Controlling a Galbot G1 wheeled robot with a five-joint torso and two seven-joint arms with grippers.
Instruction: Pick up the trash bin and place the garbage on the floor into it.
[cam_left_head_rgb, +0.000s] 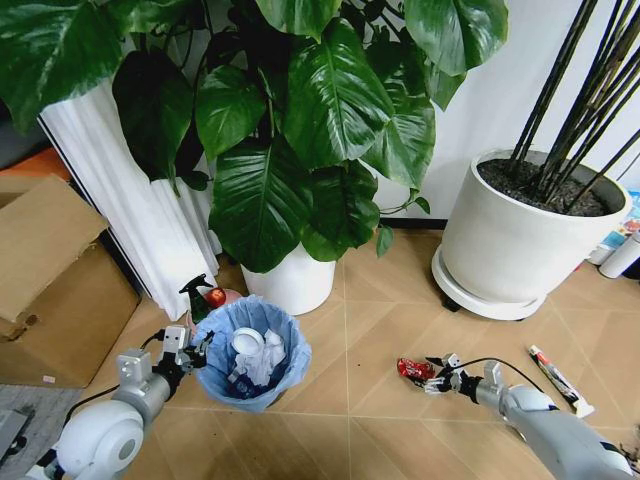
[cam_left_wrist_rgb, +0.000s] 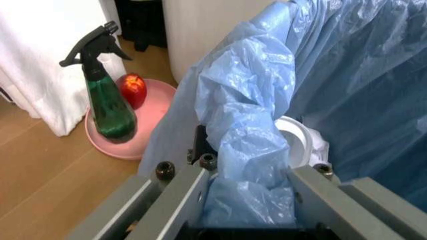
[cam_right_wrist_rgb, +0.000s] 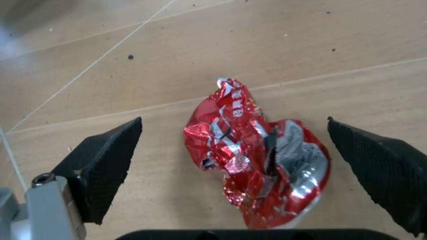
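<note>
The right gripper (cam_right_wrist_rgb: 233, 165), its black ridged fingers (cam_right_wrist_rgb: 107, 165) spread wide, sits low over a crumpled red foil wrapper (cam_right_wrist_rgb: 257, 167) that lies between them on the light brown wood-look floor (cam_right_wrist_rgb: 300, 45); neither pad touches the foil. From the head camera, the same gripper (cam_left_head_rgb: 437, 378) points at the wrapper (cam_left_head_rgb: 414, 369), with a white tube with dark print (cam_left_head_rgb: 558, 380) lying on the floor (cam_left_head_rgb: 370, 340) farther to the robot's right. Across the floor, the left gripper (cam_left_wrist_rgb: 247, 200) is clamped on the rim of the small round bin lined with a crinkled light-blue plastic bag (cam_left_wrist_rgb: 260, 115), the plastic bunched between its grey fingers (cam_left_wrist_rgb: 177, 200). Crumpled white paper (cam_left_head_rgb: 262, 357) lies inside the bin (cam_left_head_rgb: 250, 353). Just behind it a green spray bottle (cam_left_wrist_rgb: 110, 107) stands on a pink dish (cam_left_wrist_rgb: 143, 142), before a big white plant pot (cam_left_head_rgb: 293, 280).
</note>
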